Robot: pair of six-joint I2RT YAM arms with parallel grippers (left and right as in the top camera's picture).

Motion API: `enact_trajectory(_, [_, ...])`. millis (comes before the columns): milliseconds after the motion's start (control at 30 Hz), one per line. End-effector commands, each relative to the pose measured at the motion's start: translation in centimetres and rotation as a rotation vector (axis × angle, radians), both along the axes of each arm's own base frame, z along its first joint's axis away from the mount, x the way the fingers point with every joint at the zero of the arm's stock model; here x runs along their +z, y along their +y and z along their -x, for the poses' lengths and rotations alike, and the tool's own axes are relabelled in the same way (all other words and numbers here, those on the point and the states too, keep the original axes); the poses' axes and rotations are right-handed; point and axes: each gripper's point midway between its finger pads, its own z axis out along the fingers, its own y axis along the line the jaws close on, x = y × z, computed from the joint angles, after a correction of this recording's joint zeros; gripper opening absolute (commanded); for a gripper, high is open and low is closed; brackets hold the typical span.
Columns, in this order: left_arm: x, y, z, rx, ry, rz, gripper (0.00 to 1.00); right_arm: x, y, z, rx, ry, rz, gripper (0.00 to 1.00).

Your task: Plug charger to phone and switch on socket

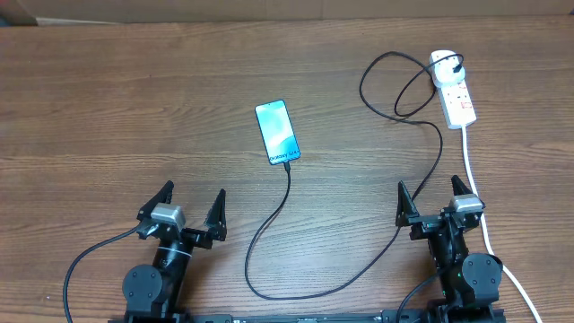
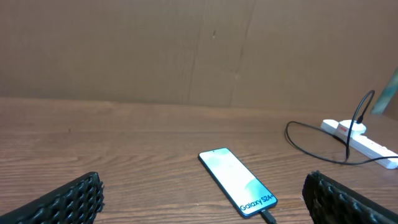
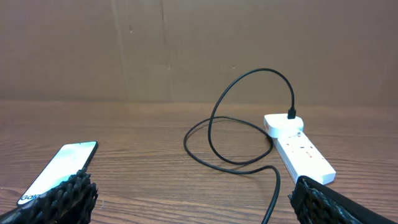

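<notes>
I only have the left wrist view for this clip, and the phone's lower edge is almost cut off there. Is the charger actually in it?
Observer: Overhead, the charger tip meets the phone at its near short edge. It looks plugged in.
Reviewer: Where does its other end go?
Observer: In the right wrist view it drops into the top of the socket at the blocky far end.
Reviewer: What about the right arm?
Observer: The right gripper is open and holds nothing.
</notes>
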Motion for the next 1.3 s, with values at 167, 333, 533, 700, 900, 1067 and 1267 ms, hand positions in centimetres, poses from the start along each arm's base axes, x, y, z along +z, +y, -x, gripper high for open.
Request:
enact_trajectory(167, [-1.6, 1.7, -0.2, 0.097, 0.056, -0.022, 1.0, -0.1, -0.3, 0.0, -0.017, -0.005, -0.001, 1.0])
enact_trajectory(333, [-2.4, 2.0, -0.2, 0.114, 0.081, -0.068, 1.0, -0.1, -0.3, 0.0, -0.017, -0.005, -0.001, 1.0])
enact_trajectory(533, [-2.5, 1.9, -0.2, 0.111, 0.074, -0.109, 0.99, -0.1, -0.3, 0.0, -0.017, -0.005, -0.001, 1.0])
enact_trajectory(700, [-2.5, 2.0, -0.2, 0.11, 0.07, -0.135, 1.0, -0.1, -0.3, 0.0, -0.017, -0.005, -0.001, 1.0])
enact_trajectory(900, [-2.5, 2.6, -0.3, 0.145, 0.07, -0.164, 0.99, -0.1, -0.3, 0.0, -0.017, -0.005, -0.001, 1.0])
enact_trajectory(1067, [-2.5, 3.1, -0.3, 0.176, 0.079, -0.111, 0.99, -0.1, -0.3, 0.0, -0.017, -0.005, -0.001, 1.0])
enact_trajectory(1267, [-2.4, 3.8, -0.4, 0.221, 0.079, -0.108, 1.0, -0.1, -0.3, 0.0, -0.017, -0.005, -0.001, 1.0])
